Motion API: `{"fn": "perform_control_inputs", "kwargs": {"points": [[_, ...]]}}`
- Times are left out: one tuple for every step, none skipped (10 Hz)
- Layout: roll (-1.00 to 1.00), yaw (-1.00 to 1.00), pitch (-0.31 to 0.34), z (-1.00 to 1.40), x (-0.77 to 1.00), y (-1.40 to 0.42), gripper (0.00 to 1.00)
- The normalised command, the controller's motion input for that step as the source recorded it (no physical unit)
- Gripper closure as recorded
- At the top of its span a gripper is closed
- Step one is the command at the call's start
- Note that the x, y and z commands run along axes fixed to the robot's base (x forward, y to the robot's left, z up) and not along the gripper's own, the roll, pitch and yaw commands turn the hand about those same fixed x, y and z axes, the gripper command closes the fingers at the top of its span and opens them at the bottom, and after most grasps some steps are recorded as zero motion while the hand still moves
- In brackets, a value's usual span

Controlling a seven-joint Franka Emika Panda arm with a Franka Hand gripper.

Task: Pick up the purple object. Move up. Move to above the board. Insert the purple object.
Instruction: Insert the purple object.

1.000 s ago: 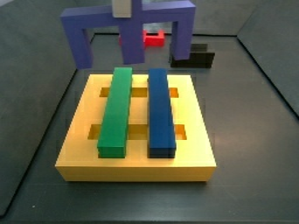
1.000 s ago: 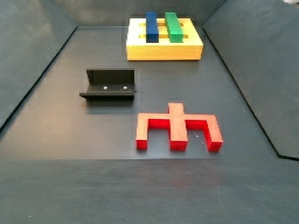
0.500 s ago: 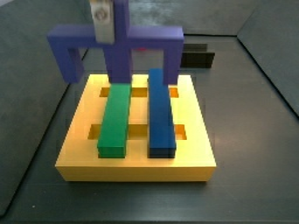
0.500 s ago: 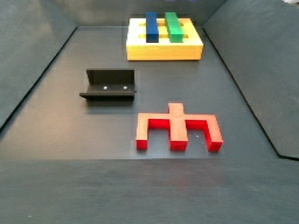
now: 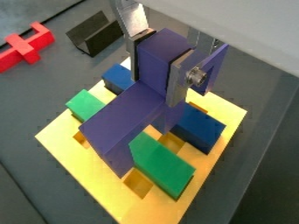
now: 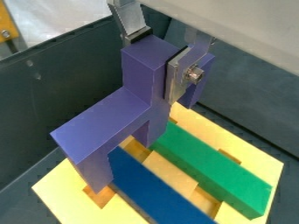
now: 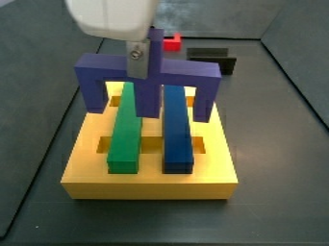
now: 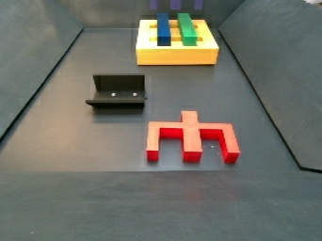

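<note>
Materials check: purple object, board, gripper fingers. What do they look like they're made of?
Purple object, held in the gripper above the board: probably plastic or painted block, with a uniform matte colour and sharp edges.
Board: similar, flat yellow, no grain or gloss showing.
Fingers: look metallic, silver plates with dark pads, possibly rubber.
These frames cannot confirm the exact materials.

Floor: board, fixture, red piece.

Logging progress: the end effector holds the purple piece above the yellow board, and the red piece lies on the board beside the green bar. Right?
Not quite. The end effector does hold the purple piece above the yellow board, but the red piece lies on the floor, far from the board and the green bar, as a side view shows.
</note>
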Motion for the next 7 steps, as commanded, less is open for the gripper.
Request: {"fn": "perform_control_inputs", "kwargs": {"points": [[0.0,0.0,0.089,-0.16,0.22,-0.03,1.0],[0.05,0.0,0.043,-0.07,0.07,0.0,1.0],[0.09,0.0,0.041,-0.21,0.01,-0.01,1.0],[0.09,0.0,0.013,-0.21,0.05,0.0,1.0],[0.09,0.0,0.0,-0.23,0.05,0.0,1.0],[0.08,0.0,0.0,-0.21,0.12,0.0,1.0],[0.06,0.03,-0.021,-0.19,0.12,-0.05,1.0]]}}
